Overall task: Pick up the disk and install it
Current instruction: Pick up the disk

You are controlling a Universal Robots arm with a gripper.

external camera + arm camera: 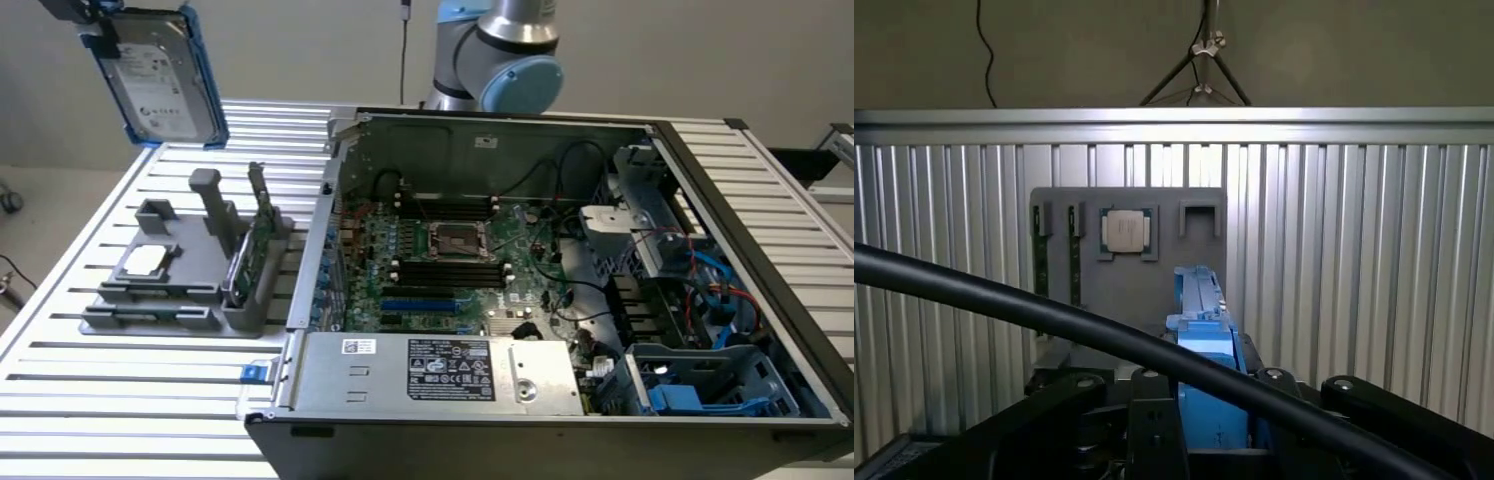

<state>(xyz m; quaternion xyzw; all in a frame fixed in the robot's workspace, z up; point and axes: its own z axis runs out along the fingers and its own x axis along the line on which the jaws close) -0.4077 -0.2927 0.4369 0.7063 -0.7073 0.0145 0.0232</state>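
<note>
Aloft, silver-grey disk, blue-framed, white-labelled.

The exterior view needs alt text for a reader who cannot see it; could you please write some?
The gripper holds the disk in the air at the exterior view's upper left, above a slatted table. Below it stands a grey holder; an open computer case sits at the centre.

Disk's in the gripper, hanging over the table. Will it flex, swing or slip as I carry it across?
Probably rigid: the disk is a metal slab in a blue carrier, so no flex. Likely heavy for its size, and the gripper clamps it near one end, so it may pivot under quick moves. The smooth plastic carrier could slip a little.
</note>
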